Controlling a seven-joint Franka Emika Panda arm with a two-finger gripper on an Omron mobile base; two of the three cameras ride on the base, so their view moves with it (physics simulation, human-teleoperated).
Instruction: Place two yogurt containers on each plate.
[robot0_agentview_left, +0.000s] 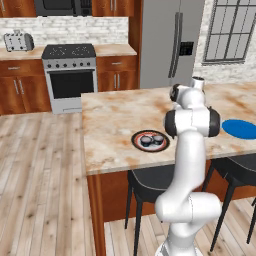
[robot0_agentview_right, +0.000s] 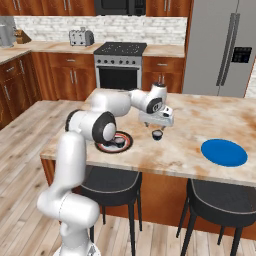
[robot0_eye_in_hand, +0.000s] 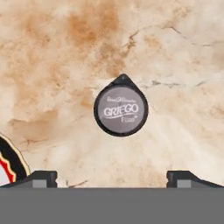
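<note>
Marble counter (robot0_agentview_right: 200, 150) carried the blue plate (robot0_agentview_right: 224, 152) well apart from the black plate (robot0_agentview_left: 150, 140), which held two yogurt containers (robot0_agentview_left: 151, 140). Another yogurt cup (robot0_eye_in_hand: 120, 109) stood upright, lid tab pointing away in the hand view, beneath the gripper (robot0_agentview_right: 158, 125) with jaws spread wide.

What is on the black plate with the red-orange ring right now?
Two yogurt containers sit side by side on the black plate. In the right base view the arm's elbow covers part of that plate, so only one cup shows there.
</note>
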